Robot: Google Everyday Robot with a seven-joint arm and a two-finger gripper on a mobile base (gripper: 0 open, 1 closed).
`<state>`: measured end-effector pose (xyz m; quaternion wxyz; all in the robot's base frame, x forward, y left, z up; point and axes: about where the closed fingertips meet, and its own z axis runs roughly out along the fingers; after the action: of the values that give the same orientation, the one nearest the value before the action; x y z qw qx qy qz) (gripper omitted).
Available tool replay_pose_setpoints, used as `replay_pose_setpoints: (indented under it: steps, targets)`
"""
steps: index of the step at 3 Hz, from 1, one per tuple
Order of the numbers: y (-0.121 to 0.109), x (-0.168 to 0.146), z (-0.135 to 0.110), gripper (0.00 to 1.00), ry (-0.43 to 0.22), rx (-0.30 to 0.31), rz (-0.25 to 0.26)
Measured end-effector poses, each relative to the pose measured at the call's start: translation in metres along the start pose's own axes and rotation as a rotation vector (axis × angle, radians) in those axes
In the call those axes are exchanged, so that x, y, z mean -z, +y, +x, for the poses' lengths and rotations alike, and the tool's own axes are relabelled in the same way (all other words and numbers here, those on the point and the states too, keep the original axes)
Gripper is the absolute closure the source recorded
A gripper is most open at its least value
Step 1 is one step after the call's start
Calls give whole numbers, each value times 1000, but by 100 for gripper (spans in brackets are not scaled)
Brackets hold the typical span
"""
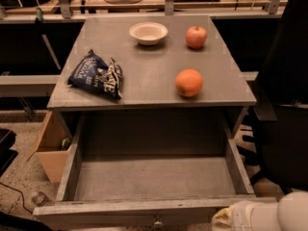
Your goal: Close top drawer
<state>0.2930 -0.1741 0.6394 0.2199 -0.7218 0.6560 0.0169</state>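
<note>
The top drawer (154, 179) is pulled far out from under the gray table top, its gray box interior bare. Its front panel (120, 211) runs along the bottom edge of the view, with the small round knob (157, 221) at its centre. My gripper (231, 219) comes in at the bottom right as a pale rounded shape, just right of the knob and at the drawer's front panel. Most of it lies below the edge of the view.
On the table top (149, 66) lie a dark blue chip bag (97, 76), a white bowl (148, 32), an apple (196, 36) and an orange (188, 83). A cardboard box (48, 148) stands on the floor at left. A dark chair (284, 100) is at right.
</note>
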Motion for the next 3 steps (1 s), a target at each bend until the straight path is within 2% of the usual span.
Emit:
replay_pose_setpoints:
  steps: [1, 2, 3]
  targets:
    - [-18, -13, -6, 100, -26, -4, 17]
    - [-22, -18, -8, 100, -48, -49, 32]
    - [-31, -25, -13, 100, -68, -67, 46]
